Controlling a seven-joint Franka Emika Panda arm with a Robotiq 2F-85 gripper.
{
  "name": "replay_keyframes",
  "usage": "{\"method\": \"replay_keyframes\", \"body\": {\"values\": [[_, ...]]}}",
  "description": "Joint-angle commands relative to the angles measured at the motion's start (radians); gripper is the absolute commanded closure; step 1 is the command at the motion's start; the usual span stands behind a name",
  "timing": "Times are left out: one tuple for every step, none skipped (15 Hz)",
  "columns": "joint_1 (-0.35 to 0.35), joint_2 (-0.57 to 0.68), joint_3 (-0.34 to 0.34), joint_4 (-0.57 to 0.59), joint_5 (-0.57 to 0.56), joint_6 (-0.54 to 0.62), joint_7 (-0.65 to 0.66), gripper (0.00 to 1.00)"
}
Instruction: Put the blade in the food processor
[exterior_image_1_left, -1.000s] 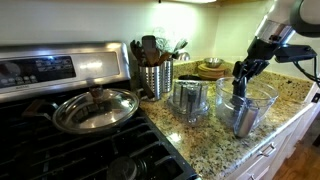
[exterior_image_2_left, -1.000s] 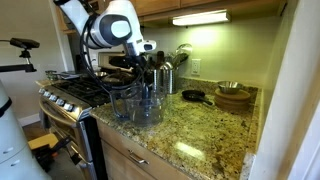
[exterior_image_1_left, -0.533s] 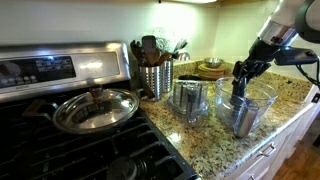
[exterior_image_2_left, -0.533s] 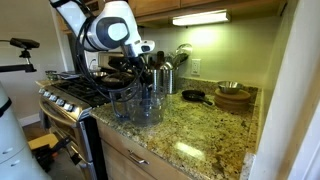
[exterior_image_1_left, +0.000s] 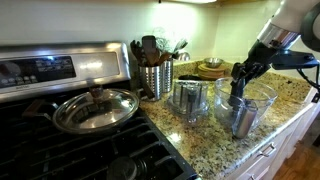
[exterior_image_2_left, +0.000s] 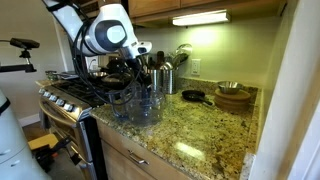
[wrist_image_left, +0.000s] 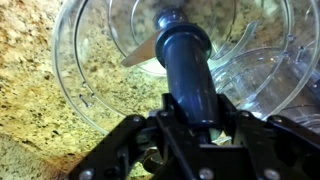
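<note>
While the gripper (wrist_image_left: 193, 118) clamps the blade (wrist_image_left: 183, 55) by its spindle, upright inside the food processor (wrist_image_left: 75, 85) near its middle, the sound course is lowering it straight, untilted, until it seats, then letting go.

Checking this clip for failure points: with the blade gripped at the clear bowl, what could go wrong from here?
The tool grips the blade only by its smooth spindle, so it may slip or tilt. Its curved cutting edge points toward the food processor wall and could catch there. If released off-centre, it will likely not seat upright.
</note>
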Motion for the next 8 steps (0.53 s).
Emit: {"method": "replay_keyframes", "body": {"values": [[-0.095, 0.002, 0.068, 0.0, -0.108, 0.045, 0.136, 0.79], [-0.107, 0.001, 0.078, 0.0, -0.126, 0.038, 0.162, 0.79], [-0.109, 0.0, 0.082, 0.0, -0.132, 0.03, 0.179, 0.79], [-0.104, 0.001, 0.082, 0.0, -0.128, 0.026, 0.188, 0.79], [-0.095, 0.002, 0.08, 0.0, -0.119, 0.028, 0.193, 0.79], [-0.089, 0.0, 0.082, 0.0, -0.115, 0.031, 0.199, 0.79], [-0.092, -0.001, 0.087, 0.0, -0.12, 0.032, 0.208, 0.79], [-0.093, 0.001, 0.091, 0.0, -0.122, 0.034, 0.216, 0.79]]}}
